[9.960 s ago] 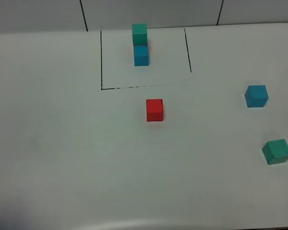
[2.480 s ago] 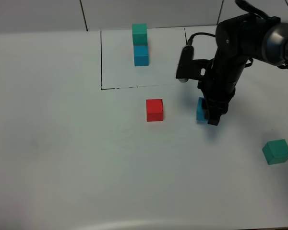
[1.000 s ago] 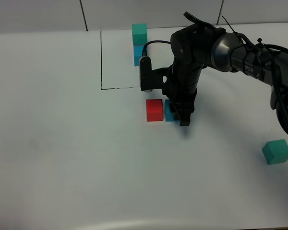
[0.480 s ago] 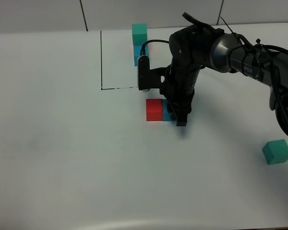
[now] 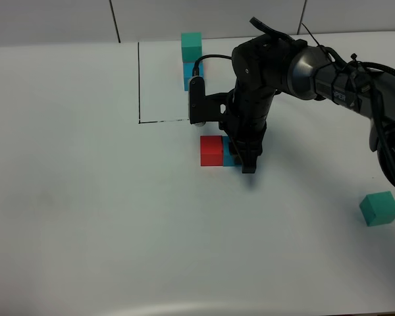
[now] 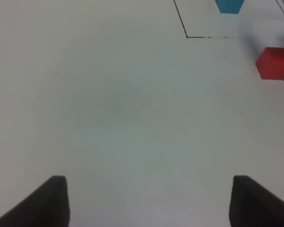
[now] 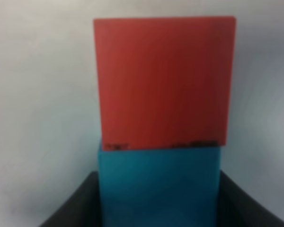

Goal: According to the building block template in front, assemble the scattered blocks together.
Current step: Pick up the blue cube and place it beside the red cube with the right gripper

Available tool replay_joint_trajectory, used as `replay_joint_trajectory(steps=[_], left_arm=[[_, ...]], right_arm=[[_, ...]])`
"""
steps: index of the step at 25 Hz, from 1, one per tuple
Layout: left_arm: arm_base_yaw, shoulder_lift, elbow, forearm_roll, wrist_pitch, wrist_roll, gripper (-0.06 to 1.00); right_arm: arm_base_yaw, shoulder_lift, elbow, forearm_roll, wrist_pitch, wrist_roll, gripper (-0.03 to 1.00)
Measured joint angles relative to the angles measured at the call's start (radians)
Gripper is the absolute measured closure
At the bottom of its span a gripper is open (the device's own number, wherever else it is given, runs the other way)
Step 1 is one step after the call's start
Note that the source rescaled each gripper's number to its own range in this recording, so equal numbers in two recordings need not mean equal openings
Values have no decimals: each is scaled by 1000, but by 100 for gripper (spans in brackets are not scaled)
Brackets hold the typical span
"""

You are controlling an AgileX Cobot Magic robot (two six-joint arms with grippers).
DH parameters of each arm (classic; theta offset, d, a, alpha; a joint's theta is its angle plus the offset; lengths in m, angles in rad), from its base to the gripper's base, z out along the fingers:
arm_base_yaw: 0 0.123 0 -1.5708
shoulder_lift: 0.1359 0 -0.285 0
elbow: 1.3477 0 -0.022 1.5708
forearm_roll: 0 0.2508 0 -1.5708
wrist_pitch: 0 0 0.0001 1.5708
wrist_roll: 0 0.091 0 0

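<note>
Since the earliest picture the blue block (image 5: 229,158) has travelled from the right side of the overhead frame to its centre. It now sits flush against the red block (image 5: 211,151), and the wrist view shows their faces touching. The right gripper (image 5: 240,158), absent back then, is clenched on the blue block, one finger on each side. The teal block (image 5: 379,209) lies unmoved at lower right, well apart. The template (image 5: 191,46) stands at upper centre inside drawn black lines, partly hidden by the arm. The left gripper (image 6: 154,203) is released and empty above the bare surface (image 5: 85,217). One risk is that a crooked release or lift drags the blue block away or knocks the red one askew. Nothing has visibly shifted in the last half second.
</note>
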Motion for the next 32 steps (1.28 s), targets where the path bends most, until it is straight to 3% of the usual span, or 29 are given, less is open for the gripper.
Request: replay_joint_trajectory(steps=[15, 18, 21, 24, 29, 32], left_arm=[[0, 0, 0, 0, 0, 0, 44], [0, 0, 0, 0, 0, 0, 44], [0, 0, 0, 0, 0, 0, 44], [0, 0, 0, 0, 0, 0, 44], [0, 0, 0, 0, 0, 0, 44], [0, 0, 0, 0, 0, 0, 44]], right_arm=[[5, 0, -1, -8, 1, -52, 94], [5, -2, 1, -8, 1, -52, 84], [5, -20, 4, -8, 8, -24, 62], [5, -67, 4, -28, 32, 38, 49], [-33, -126, 23, -52, 112, 213, 44], [-72, -185, 115, -78, 92, 343, 44]])
